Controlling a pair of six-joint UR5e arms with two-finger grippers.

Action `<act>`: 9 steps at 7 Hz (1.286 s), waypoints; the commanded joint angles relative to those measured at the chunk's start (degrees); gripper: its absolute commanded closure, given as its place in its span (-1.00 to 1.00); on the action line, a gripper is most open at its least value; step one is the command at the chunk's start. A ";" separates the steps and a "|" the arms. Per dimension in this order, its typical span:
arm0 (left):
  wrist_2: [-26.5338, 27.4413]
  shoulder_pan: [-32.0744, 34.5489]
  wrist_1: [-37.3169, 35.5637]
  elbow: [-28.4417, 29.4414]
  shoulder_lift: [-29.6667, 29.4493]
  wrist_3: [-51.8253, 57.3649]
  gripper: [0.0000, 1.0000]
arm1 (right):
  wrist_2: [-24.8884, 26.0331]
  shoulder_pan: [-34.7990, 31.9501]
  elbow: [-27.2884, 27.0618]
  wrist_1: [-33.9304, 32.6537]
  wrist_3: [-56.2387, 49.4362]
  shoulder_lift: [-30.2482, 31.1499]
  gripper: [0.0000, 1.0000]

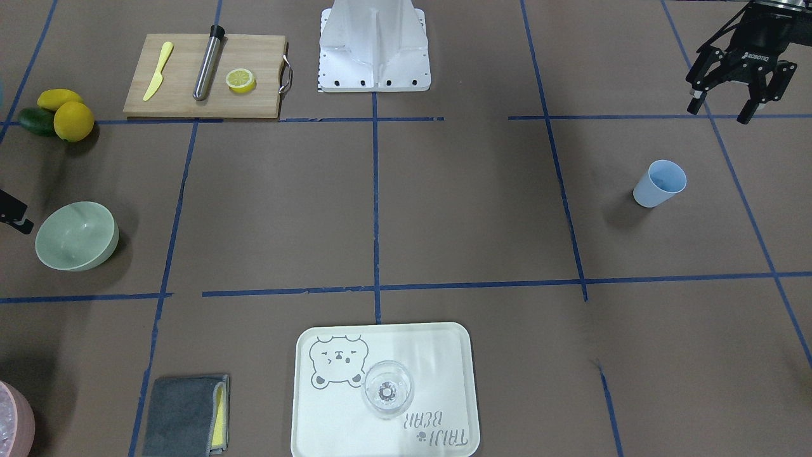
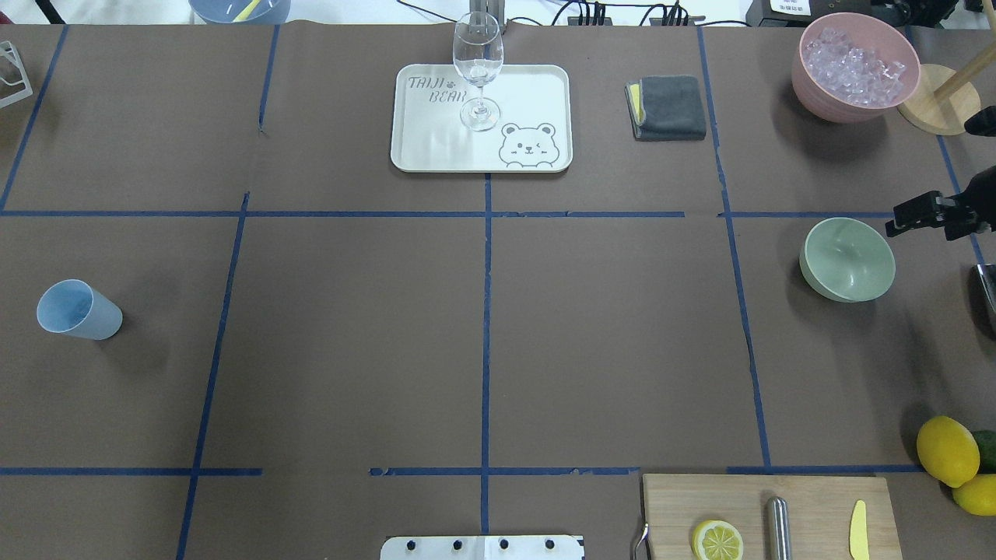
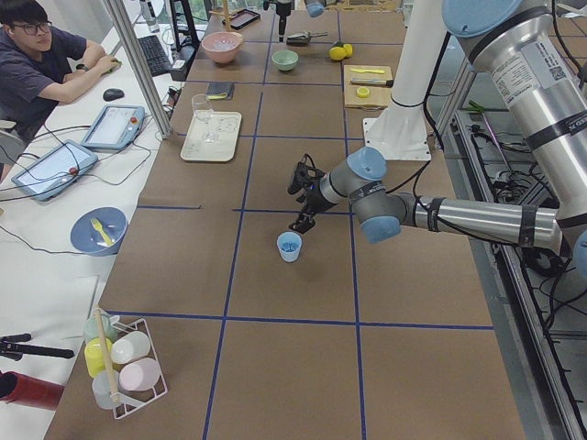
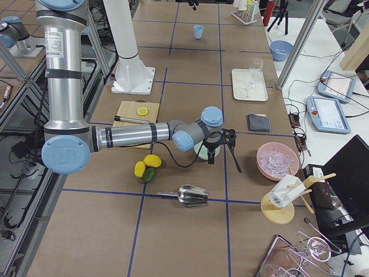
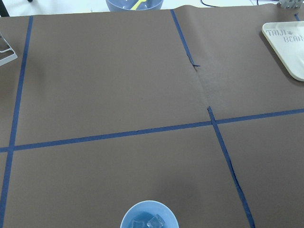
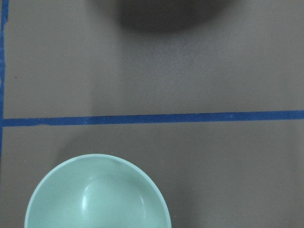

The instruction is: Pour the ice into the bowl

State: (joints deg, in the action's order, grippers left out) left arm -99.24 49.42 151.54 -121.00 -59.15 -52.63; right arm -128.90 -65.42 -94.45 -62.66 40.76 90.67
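Note:
The light blue cup (image 1: 660, 183) stands upright on my left side of the table (image 2: 78, 309). The left wrist view shows clear ice cubes (image 5: 153, 222) inside it. My left gripper (image 1: 723, 106) is open and empty, hanging above and behind the cup, apart from it. The sage-green bowl (image 2: 846, 259) sits empty on my right side and also shows in the front view (image 1: 76, 236) and the right wrist view (image 6: 97, 194). My right gripper (image 2: 926, 214) hovers just beyond the bowl's outer side, its fingers apart in the right side view (image 4: 223, 151), holding nothing.
A pink container (image 2: 852, 66) of whitish ice is far right. A tray (image 2: 537, 85) holds a wine glass (image 2: 478, 70). A grey cloth (image 2: 668, 107) lies beside it. A cutting board (image 1: 203, 76), lemons (image 1: 71, 117) and a metal scoop (image 4: 190, 196) are on my right.

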 commanded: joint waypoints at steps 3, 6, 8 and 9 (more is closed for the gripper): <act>5.55 -4.59 1.04 0.06 1.06 -2.30 -1.00 | 2.60 4.34 4.36 2.45 3.45 -0.05 -0.98; 5.55 -4.85 1.04 0.06 1.06 -2.21 -1.00 | 2.25 4.69 4.63 2.54 2.93 -0.14 0.99; 5.55 -4.94 1.04 0.06 1.14 -2.30 -1.00 | 1.82 4.69 4.80 3.68 2.75 -0.05 1.00; 5.63 -5.12 1.04 0.06 1.15 -2.30 -1.00 | 0.77 4.61 4.54 3.68 2.75 -0.05 1.00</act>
State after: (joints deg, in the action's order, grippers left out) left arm -93.67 44.45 152.58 -120.94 -58.04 -54.90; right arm -127.20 -60.76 -89.76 -59.21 43.51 90.60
